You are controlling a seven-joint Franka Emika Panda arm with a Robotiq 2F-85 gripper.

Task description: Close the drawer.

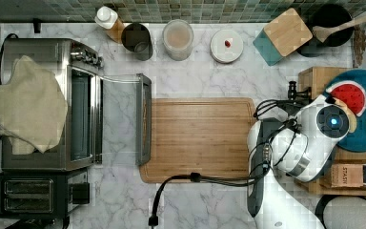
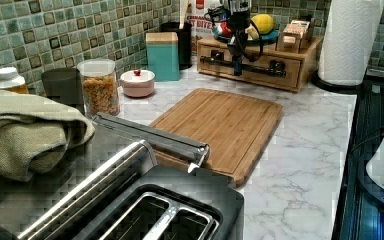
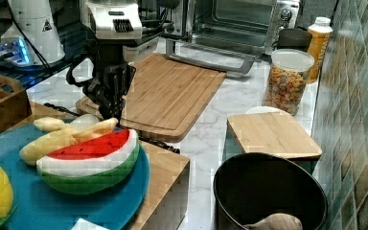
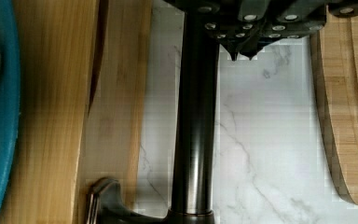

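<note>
While the arm hangs over the wooden stand (image 2: 307, 57) at the right end of the counter (image 1: 124, 200) in the top view, the drawer (image 2: 257, 77) sits in that stand's front, facing the cutting board (image 1: 200, 138). It looks nearly shut. The wrist view shows only a thin dark gap between the stand top and the drawer front, so I judge a short bit of travel is left.

The gripper (image 4: 243, 55) is down at handle height, tips pinched narrow and holding nothing. It sits just beside the dark bar handle (image 4: 196, 116), on the cutting-board side and not around it. Whether it touches the bar I cannot tell.

Handling, as a judgement:
- The drawer is pale wood, stiff and light, and should slide straight on its runners.
- No grasp is needed. Push flat on the bar or the front panel, near the middle of the width so it does not rack sideways.
- The metal bar is round and smooth, so narrow tips could slip over or under it. Keep the push level and square to the front.
- A blue plate (image 3: 76, 201) with toy fruit sits on top of the stand, so a hard shove could nudge the stand along the marble.
</note>
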